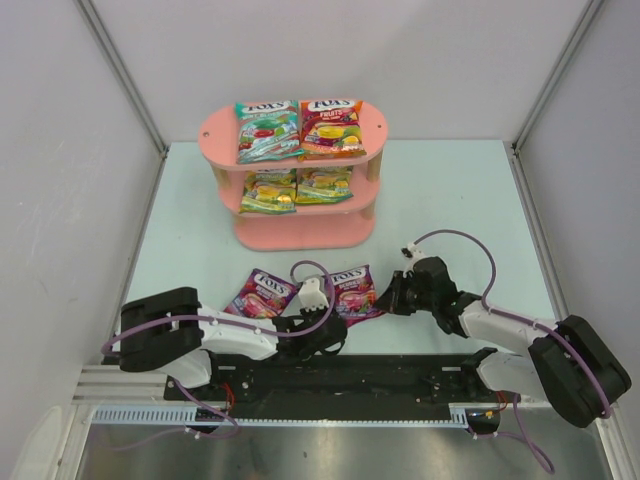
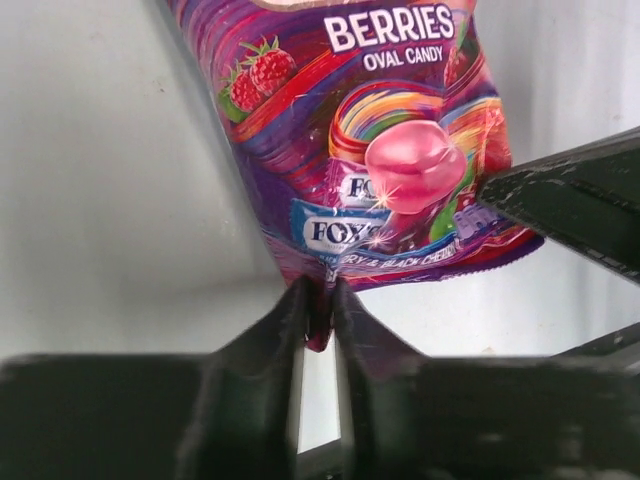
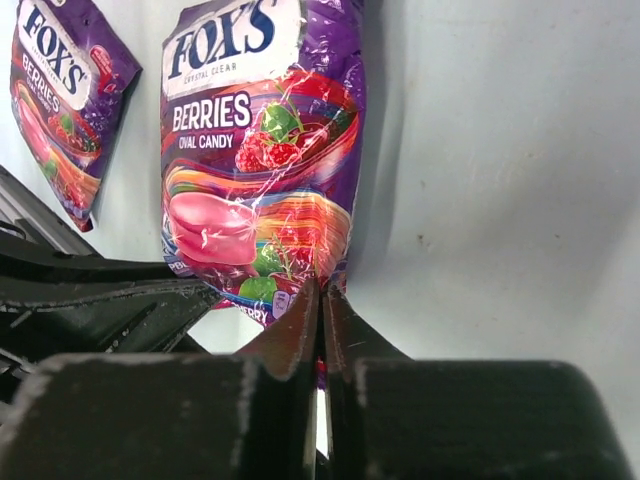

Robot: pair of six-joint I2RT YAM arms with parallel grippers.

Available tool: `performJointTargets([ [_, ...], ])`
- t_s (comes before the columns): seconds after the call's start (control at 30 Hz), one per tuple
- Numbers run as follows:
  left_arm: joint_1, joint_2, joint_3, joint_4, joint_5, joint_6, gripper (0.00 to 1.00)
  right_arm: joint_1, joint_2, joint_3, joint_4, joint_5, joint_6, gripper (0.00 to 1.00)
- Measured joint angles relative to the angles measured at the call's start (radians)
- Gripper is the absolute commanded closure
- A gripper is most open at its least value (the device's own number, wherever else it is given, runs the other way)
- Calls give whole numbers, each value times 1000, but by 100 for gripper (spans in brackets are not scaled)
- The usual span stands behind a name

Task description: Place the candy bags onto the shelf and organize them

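Note:
The pink shelf (image 1: 300, 233) stands at the far middle. A teal bag (image 1: 266, 131) and a red-orange bag (image 1: 331, 128) lie on its top tier. Two yellow-green bags (image 1: 270, 190) (image 1: 323, 184) lie on the middle tier. Two purple berry bags are on the table in front of the arms. The left one (image 1: 262, 296) lies free and also shows in the right wrist view (image 3: 60, 100). My left gripper (image 2: 320, 300) is shut on a bottom corner of the right purple bag (image 2: 380, 130). My right gripper (image 3: 322, 300) is shut on the same bag's (image 3: 260, 150) bottom edge.
The shelf's bottom board has bare pink surface in front. Grey walls close in the pale table on the left, right and back. A black rail (image 1: 400, 375) with the arm bases runs along the near edge. The right gripper's finger (image 2: 570, 200) shows in the left wrist view.

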Motion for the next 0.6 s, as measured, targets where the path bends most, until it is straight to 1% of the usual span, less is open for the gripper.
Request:
performJointTargets([
  [0.03, 0, 0, 0, 2, -3, 1, 100, 3, 0, 0, 4, 2, 0, 100],
  [0.17, -2, 0, 2, -1, -17, 10, 100, 32, 0, 0, 13, 20, -10, 100],
  [0.27, -12, -2, 11, -32, -48, 37, 100, 92, 0, 9, 9, 72, -42, 100],
  [0.47, -40, -6, 49, -144, -132, 122, 100, 247, 0, 68, -25, 237, -111, 100],
  [0.6, -48, -23, 64, -198, -174, 151, 100, 293, -10, 80, -21, 325, -135, 100],
])
